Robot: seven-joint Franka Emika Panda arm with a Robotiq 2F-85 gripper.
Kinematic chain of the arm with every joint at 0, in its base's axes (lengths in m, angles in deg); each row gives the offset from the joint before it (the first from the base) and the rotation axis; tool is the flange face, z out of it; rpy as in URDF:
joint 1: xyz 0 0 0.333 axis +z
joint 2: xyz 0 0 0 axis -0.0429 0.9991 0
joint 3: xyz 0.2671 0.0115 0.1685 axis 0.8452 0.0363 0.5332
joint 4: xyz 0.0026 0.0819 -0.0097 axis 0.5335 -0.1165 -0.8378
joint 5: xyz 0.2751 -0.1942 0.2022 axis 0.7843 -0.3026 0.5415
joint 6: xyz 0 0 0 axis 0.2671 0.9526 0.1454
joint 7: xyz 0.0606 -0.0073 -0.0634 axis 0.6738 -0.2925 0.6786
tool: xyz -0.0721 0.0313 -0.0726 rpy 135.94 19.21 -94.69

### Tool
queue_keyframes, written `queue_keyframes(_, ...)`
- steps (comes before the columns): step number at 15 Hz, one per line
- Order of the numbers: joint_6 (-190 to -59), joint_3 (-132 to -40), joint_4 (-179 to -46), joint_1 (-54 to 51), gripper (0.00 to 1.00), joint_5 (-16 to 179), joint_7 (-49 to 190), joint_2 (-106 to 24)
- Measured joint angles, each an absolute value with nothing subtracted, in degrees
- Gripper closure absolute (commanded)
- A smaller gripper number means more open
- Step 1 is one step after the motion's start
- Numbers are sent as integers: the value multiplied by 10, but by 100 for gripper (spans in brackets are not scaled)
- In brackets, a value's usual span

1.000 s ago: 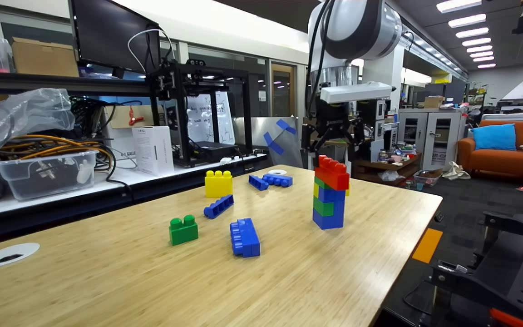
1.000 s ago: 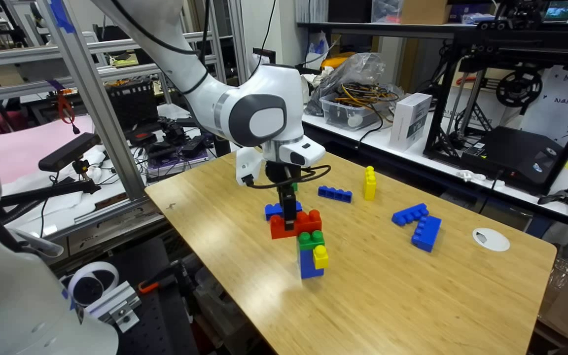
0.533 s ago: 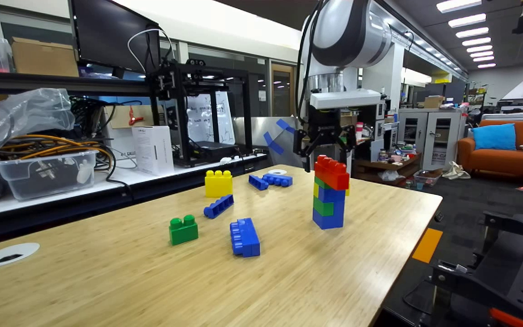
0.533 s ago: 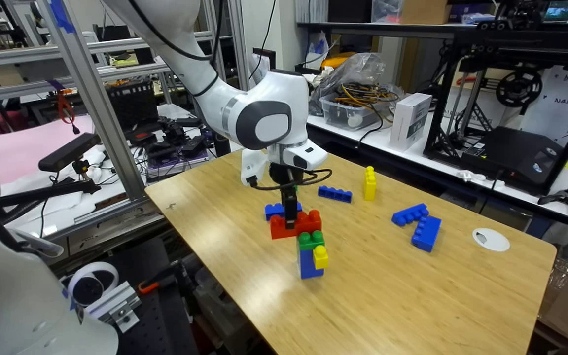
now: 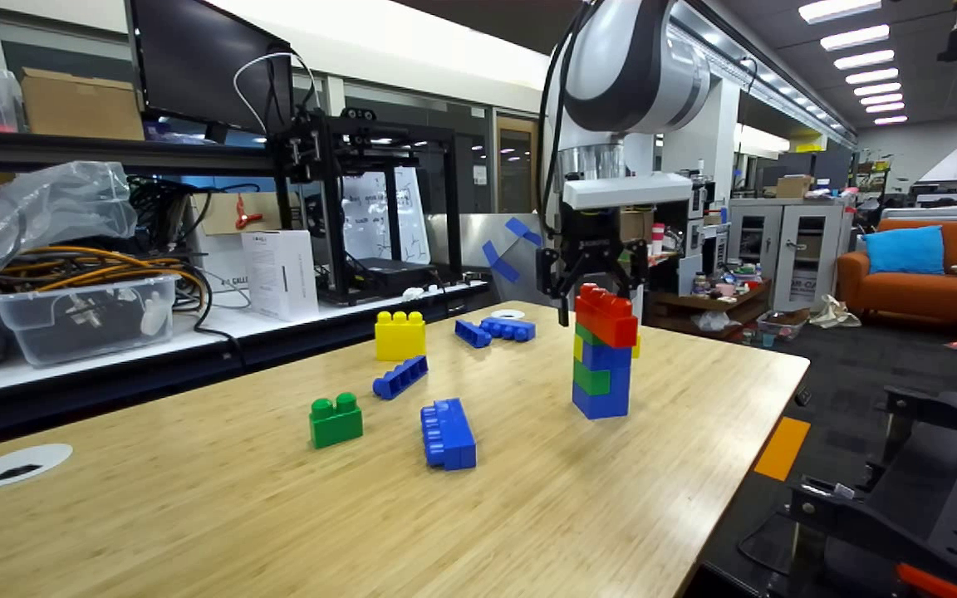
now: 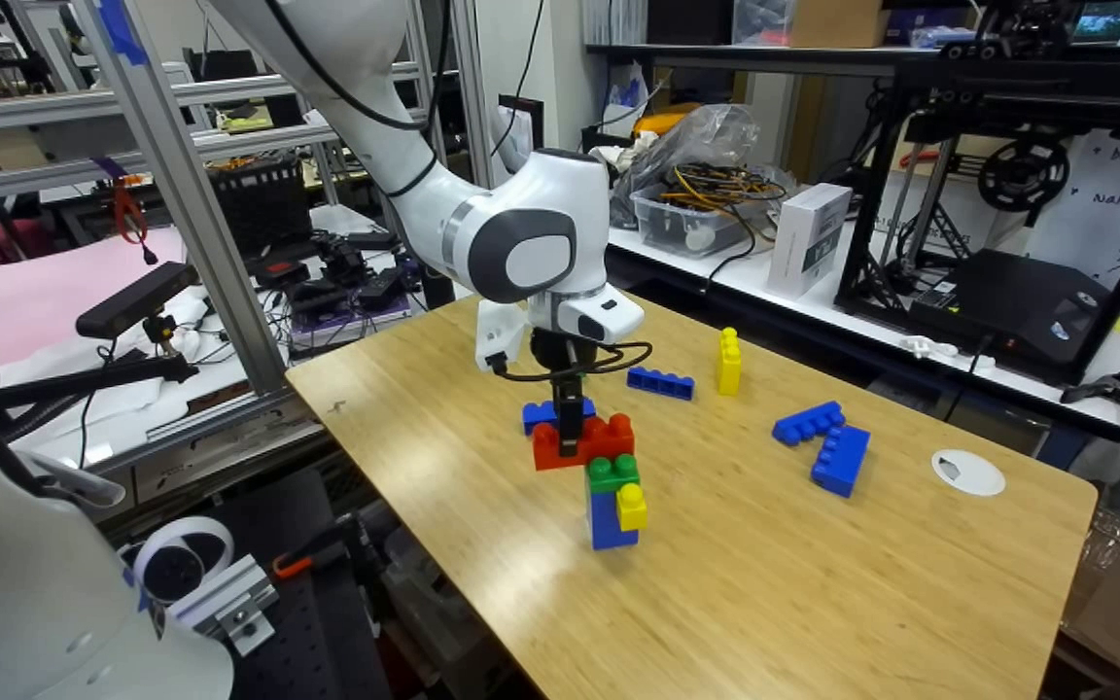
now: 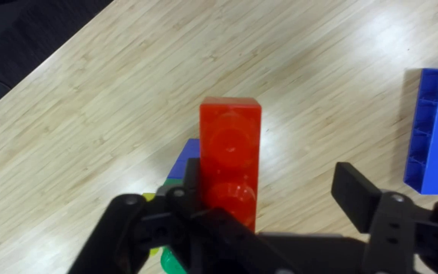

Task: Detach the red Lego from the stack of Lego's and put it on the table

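- Straddling the red brick [image 7: 229,150], fingers [image 7: 356,198] stand apart, gripping nothing; one sits close alongside, contact unclear. Likely placed to pinch its narrow width.
- Red brick caps the stack [image 6: 609,507], one end overhanging, probably leaving finger room.
- Stack stands upright on the table [image 6: 764,603]; straight lift looks safest.

One bright red studded plastic brick [image 5: 609,319] and one upright stack of green, blue and yellow plastic bricks [image 5: 601,378]. Four loose blue plastic bricks [image 5: 449,436], one loose green plastic brick [image 5: 336,426] and one loose yellow plastic brick [image 5: 400,340]. One light wood-grain table [image 5: 221,515] with two round white grommets [image 5: 36,462]. One white-and-grey robot arm [image 6: 482,228] and one black two-fingered gripper [image 7: 272,190].
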State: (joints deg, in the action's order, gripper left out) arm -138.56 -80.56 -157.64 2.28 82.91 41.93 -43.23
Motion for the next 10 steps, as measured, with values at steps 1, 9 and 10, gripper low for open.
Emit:
queue_keyframes(1, -1386, -807, -1577, 24, 48, 829, 419, -432)
queue_keyframes(9, -1385, -816, -1577, 27, 89, 829, 419, -432)
queue_keyframes(10, -1385, -816, -1577, 27, 89, 829, 419, -432)
